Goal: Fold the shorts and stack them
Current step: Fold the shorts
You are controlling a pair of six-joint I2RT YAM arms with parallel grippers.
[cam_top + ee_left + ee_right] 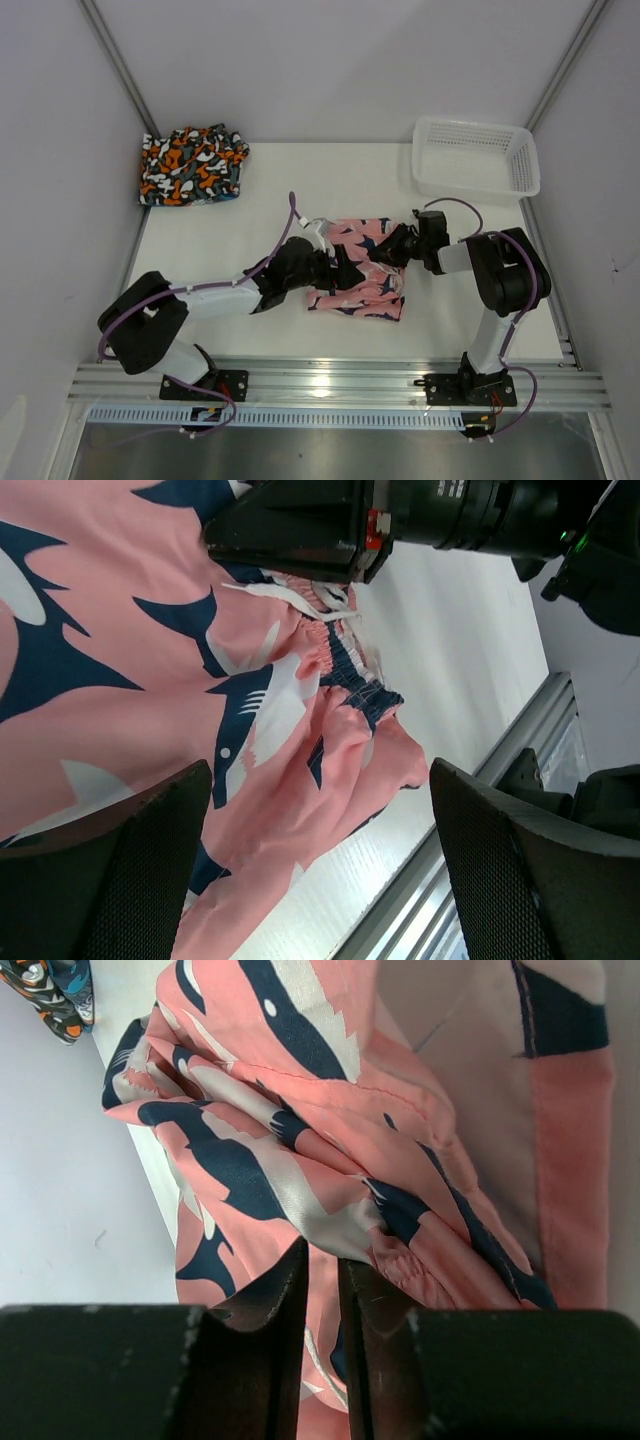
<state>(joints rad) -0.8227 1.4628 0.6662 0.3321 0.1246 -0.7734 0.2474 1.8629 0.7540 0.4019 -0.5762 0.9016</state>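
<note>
Left claw [320, 780] hangs over the pink shorts [360, 290] with its jaws spread wide and nothing between them. It comes in from about 8 o'clock and sits above the shorts' 9 o'clock side. Right claw [322, 1260] reaches in from 3 o'clock, jaws drawn almost together. A bunched fold of the pink fabric sits at its tips and shows in the narrow slit between them, so it has a pinch of the cloth.

Pink shorts lie rumpled near the middle of the table [300, 190], a little toward 5 o'clock, between the two claws. In the left wrist view the gathered waistband [345, 670] and a white drawstring [300, 598] show just under the right claw.

Camo shorts [192, 165] lie folded in the 10 o'clock corner, well apart from the pink pair. Basket [470, 125] stands at 2 o'clock, near the far edge.
</note>
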